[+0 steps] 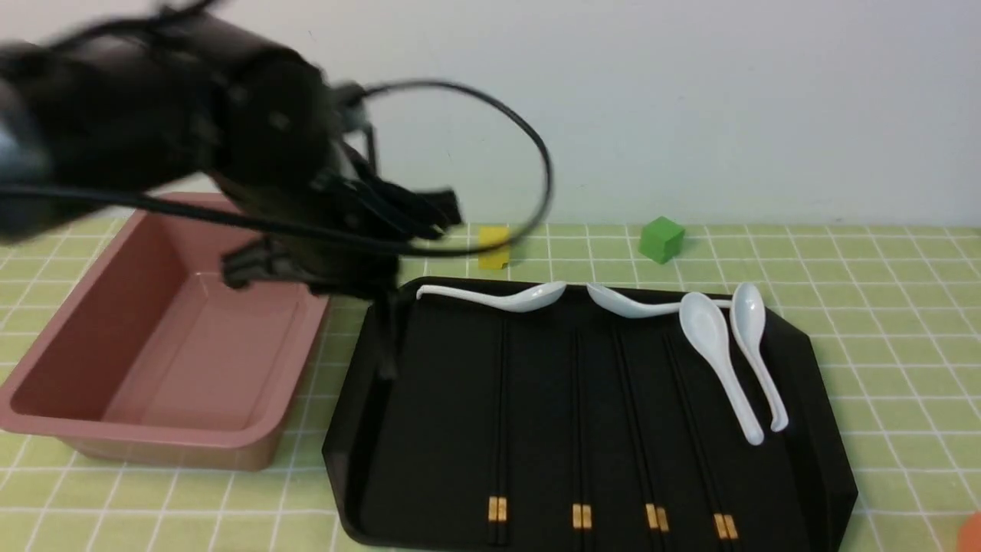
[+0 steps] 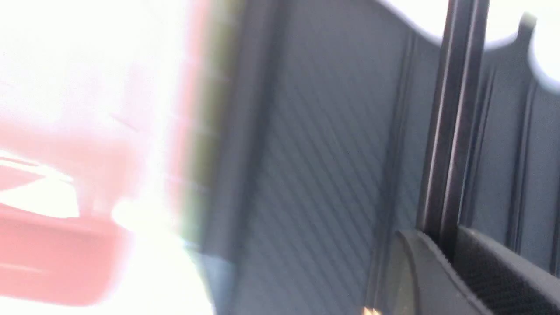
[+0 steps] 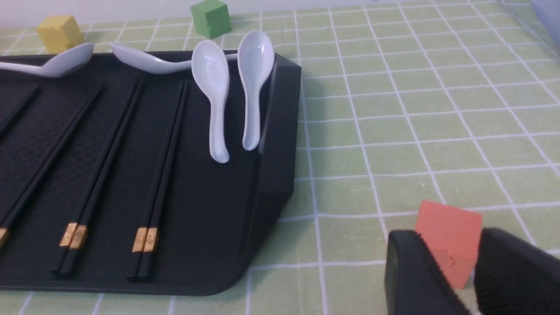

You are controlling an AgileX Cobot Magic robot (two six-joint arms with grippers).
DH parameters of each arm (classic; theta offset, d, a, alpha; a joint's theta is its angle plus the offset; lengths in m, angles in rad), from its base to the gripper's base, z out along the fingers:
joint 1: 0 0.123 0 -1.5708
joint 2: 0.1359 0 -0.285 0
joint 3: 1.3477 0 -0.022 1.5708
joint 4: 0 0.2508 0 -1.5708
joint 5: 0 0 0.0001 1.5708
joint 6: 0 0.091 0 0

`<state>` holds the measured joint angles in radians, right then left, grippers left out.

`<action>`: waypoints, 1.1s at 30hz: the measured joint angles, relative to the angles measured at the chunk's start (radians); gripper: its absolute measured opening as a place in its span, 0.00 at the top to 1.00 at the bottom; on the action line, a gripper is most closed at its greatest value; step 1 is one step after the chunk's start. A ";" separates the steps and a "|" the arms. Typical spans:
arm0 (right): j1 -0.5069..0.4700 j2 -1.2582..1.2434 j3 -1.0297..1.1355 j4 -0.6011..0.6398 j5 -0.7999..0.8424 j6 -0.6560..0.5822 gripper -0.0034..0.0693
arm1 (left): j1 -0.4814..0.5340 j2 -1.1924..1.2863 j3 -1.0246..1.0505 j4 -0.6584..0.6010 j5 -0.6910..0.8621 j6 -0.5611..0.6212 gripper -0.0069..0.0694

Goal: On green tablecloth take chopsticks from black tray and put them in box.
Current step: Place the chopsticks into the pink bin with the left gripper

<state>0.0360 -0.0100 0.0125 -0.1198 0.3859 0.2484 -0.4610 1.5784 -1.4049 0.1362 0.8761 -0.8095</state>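
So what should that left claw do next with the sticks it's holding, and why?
Probably swing left over the box and let go. The left claw grips the chopsticks, which hang over the left edge of the black tray, not yet above the box.

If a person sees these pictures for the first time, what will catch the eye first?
First, the large blurred left arm in the front view: the left gripper is shut on plain black chopsticks that hang over the left edge of the black tray, beside the pink box. Then the white spoons at the tray's far side, and four gold-banded chopstick pairs lying in rows.
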 joint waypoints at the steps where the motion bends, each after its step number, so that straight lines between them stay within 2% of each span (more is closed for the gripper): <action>1: 0.000 0.000 0.000 0.000 0.000 0.000 0.62 | 0.060 -0.044 0.000 0.021 0.024 0.014 0.80; 3: 0.000 0.000 0.000 0.000 0.000 0.000 0.62 | 0.105 -0.067 0.000 0.031 0.053 0.036 0.80; 4: 0.000 0.000 0.000 0.000 0.000 0.000 0.62 | 0.181 -0.075 0.000 0.040 0.097 0.077 0.80; 7: 0.000 0.000 0.000 0.000 0.000 0.000 0.62 | 0.263 -0.053 0.016 0.043 0.112 0.164 0.80; 12: 0.000 0.000 0.000 0.000 0.000 0.000 0.62 | 0.347 0.078 0.043 0.053 0.021 0.276 0.80; 18: 0.000 0.000 0.000 0.000 0.000 0.000 0.62 | 0.363 0.219 0.043 0.147 -0.031 0.291 0.80; 24: 0.000 0.000 0.000 0.000 0.000 0.000 0.62 | 0.363 0.303 0.043 0.150 -0.020 0.291 0.71; 28: 0.000 0.000 0.000 0.000 0.000 0.000 0.62 | 0.361 0.291 0.040 0.149 0.015 0.291 0.64; 33: 0.000 0.000 0.000 0.000 0.000 0.000 0.62 | 0.354 0.174 0.028 0.148 0.079 0.305 0.63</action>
<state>0.0360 -0.0100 0.0125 -0.1198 0.3859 0.2484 -0.1072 1.7526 -1.3768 0.2839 0.9554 -0.5045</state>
